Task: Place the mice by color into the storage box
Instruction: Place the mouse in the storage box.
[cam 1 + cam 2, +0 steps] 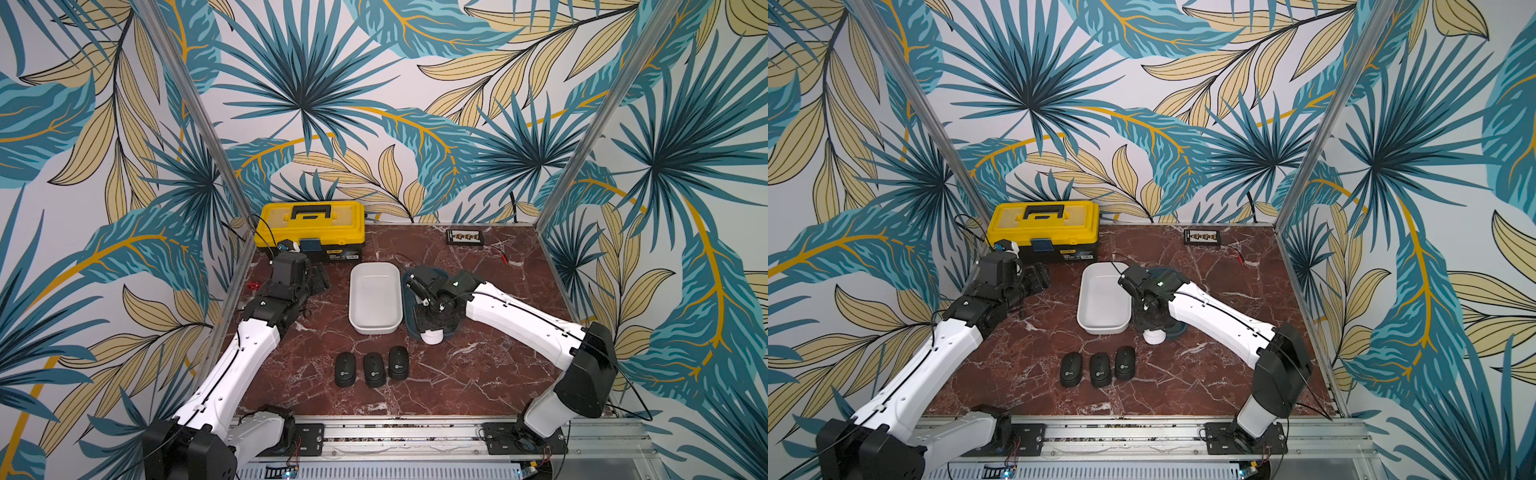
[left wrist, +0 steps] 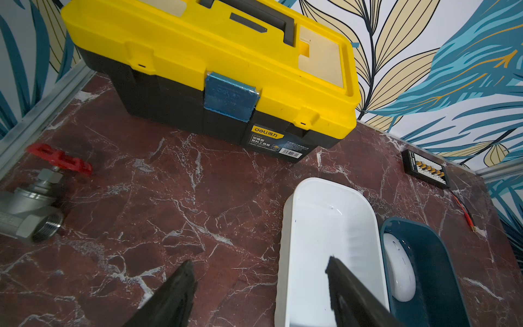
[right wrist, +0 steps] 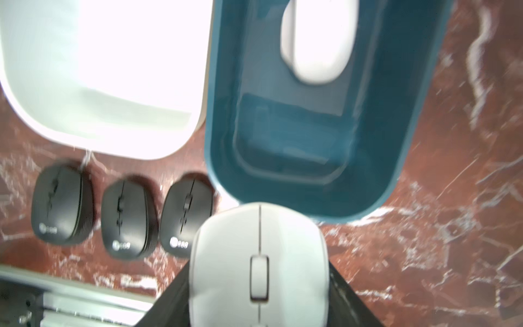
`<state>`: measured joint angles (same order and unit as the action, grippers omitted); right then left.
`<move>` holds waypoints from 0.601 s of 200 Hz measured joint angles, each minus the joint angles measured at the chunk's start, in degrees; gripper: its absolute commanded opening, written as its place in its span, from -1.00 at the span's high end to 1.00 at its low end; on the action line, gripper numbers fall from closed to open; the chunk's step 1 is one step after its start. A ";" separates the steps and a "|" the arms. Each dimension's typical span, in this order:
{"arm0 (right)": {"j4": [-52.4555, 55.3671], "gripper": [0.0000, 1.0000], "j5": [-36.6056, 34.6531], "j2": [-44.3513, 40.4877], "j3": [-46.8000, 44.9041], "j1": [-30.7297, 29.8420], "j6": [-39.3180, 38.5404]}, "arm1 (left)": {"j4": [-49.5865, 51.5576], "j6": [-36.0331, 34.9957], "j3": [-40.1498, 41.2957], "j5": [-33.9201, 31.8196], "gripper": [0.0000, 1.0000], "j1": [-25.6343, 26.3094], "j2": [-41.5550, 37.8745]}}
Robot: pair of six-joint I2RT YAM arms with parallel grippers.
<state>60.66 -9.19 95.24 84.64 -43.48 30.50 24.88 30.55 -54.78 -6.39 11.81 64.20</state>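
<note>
Both top views are evenly lit and sharp, just soft shadows on the tabletop. Right wrist view is blurry, and the white bin is partly blown out by glare.

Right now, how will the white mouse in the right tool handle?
The white mouse looks smooth and domed, so it may slip in the right tool. Its hard shell probably won't flex. Like the black mice, it likely sits flat.

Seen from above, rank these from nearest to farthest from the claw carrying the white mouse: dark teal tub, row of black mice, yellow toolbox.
From the right gripper gripping the glossy white mouse:
1. Dark teal oval plastic tub, directly beneath.
2. Three matte black oval mice, nearer the front.
3. Yellow plastic toolbox, far back corner.
</note>
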 measured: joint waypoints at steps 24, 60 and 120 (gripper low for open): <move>-0.39 -0.12 -0.48 4.09 3.78 4.17 -3.85 | 0.00 0.37 0.00 -0.02 -0.51 0.00 0.00; -2.43 -0.12 -0.28 11.08 6.86 7.98 -7.72 | 0.02 0.44 0.00 -0.07 -0.51 0.02 0.17; -6.12 -0.12 0.59 18.64 7.02 9.29 -9.40 | 0.04 0.44 0.00 -0.13 -0.51 0.00 0.74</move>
<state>54.54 -8.60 113.89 91.66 -34.20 21.10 24.93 30.98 -54.78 -6.52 11.81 64.95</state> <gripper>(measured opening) 0.620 0.756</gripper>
